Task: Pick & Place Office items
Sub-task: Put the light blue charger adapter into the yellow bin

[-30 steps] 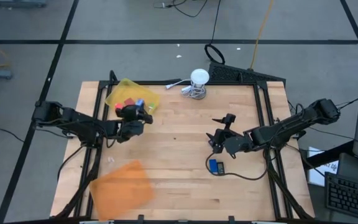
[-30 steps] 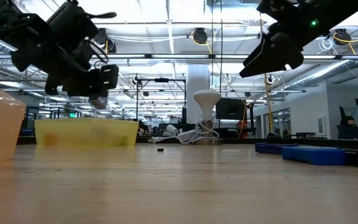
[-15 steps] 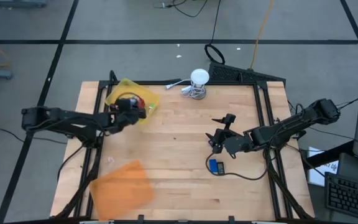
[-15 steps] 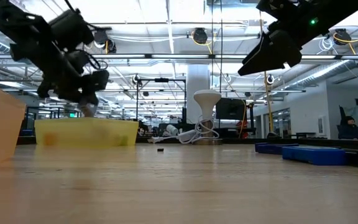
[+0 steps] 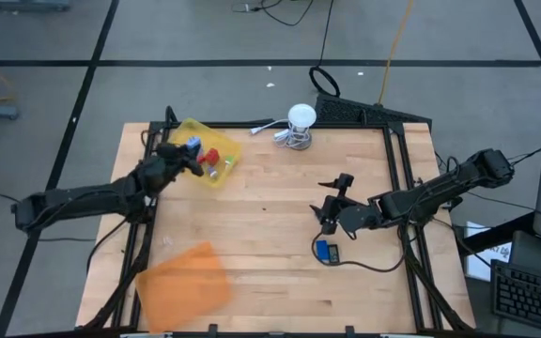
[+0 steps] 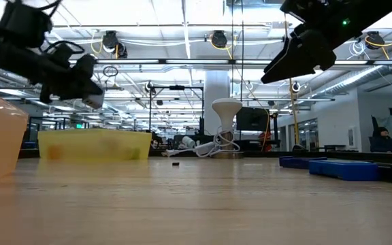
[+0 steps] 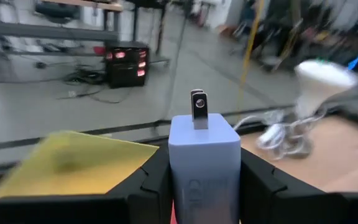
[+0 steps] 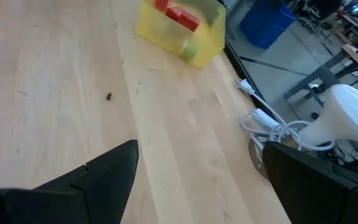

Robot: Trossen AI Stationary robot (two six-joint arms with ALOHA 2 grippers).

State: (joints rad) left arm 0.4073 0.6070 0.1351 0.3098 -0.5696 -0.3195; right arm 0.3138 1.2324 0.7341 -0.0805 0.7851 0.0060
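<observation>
My left gripper (image 5: 182,154) hovers over the left part of the yellow tray (image 5: 216,167) at the table's far left and is shut on a pale blue plug block (image 7: 204,155) with a metal prong. Red pieces (image 5: 210,157) and a small grey piece lie in that tray. My right gripper (image 5: 332,203) hangs open above the right half of the table, clear of everything, its fingers spread wide in the right wrist view (image 8: 197,186). A blue piece (image 5: 325,251) lies flat on the table, nearer than that gripper. My left gripper pinches the pale blue plug block by its two opposite side faces (image 7: 174,163), one dark finger (image 7: 151,180) on each side. The fingers reach about level from the table's left. The block is lifted clear above the yellow tray, its metal prong (image 7: 198,107) pointing away from the wrist.
An orange tray (image 5: 184,286) sits at the near left corner. A white round object with a coiled cable (image 5: 299,122) stands at the far edge. A tiny dark speck (image 5: 264,208) lies mid-table. Blue items (image 6: 346,167) rest at the right side.
My left gripper has kept hold of the block while it rose and moved toward the table's far left corner, from the yellow tray's near right side to above its left part, and the arm has drawn back leftward. My right arm has kept still.
</observation>
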